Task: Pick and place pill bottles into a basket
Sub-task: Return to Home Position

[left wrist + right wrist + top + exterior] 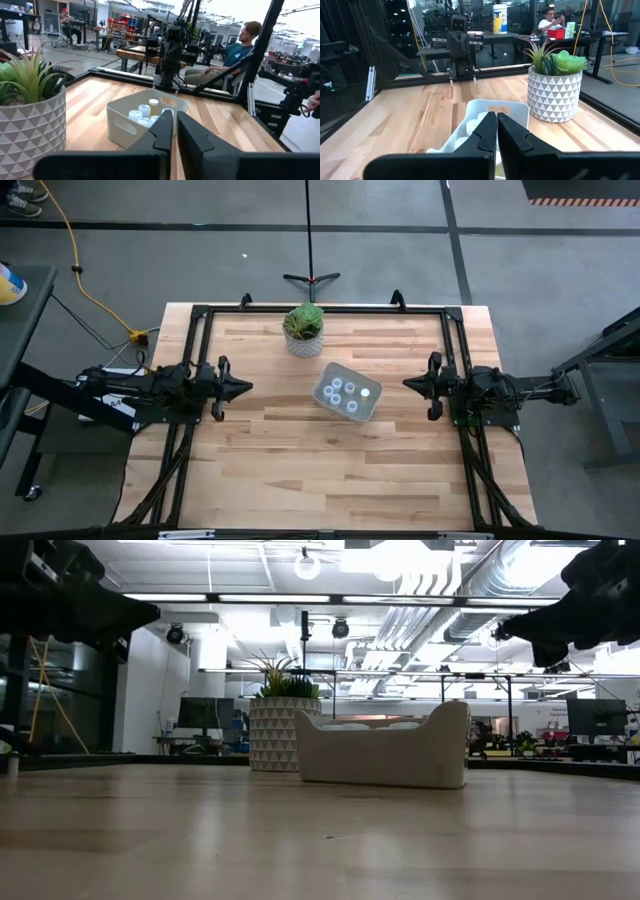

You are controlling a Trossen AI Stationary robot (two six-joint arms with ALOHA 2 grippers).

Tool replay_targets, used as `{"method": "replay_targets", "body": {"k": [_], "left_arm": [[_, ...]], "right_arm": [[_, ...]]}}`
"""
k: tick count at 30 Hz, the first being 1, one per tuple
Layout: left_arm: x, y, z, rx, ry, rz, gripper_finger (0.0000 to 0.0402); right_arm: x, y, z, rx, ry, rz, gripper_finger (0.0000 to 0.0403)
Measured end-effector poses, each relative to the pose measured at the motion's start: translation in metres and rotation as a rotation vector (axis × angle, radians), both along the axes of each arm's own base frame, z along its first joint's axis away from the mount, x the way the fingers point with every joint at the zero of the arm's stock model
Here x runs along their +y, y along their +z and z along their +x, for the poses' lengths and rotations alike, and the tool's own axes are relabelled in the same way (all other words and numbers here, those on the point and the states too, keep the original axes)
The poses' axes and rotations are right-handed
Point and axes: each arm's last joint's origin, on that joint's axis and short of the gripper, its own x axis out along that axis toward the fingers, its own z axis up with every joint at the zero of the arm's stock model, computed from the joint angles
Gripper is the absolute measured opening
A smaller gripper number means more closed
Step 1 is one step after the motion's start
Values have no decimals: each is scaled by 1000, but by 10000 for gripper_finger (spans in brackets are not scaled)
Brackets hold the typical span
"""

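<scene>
The pale basket [372, 406] stands on the table's middle, resting on its base, with several whitish pill bottles [343, 393] upright inside it, one of them yellowish [366, 392]. It shows in the low view [385, 755], the left wrist view [120, 120] and the right wrist view [517, 111]. My left gripper [247, 388] hovers left of the basket, slightly open and empty. My right gripper [406, 383] hovers right of it, shut and empty. Both are raised clear of the table.
A white patterned pot with a green plant [303, 330] stands behind the basket, near the table's far edge. A black frame [320, 308] runs around the table's far and side edges. People sit in the room beyond the table [240, 47].
</scene>
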Motion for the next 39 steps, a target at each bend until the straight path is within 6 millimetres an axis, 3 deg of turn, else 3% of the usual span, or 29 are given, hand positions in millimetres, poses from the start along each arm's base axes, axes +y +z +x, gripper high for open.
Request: {"method": "replay_targets", "body": {"k": [7, 39], "left_arm": [[0, -1, 0, 10, 0, 3, 77], [0, -2, 0, 12, -1, 3, 69]], "right_arm": [[0, -1, 0, 8, 0, -2, 1], [0, -1, 0, 13, -1, -3, 2]]}}
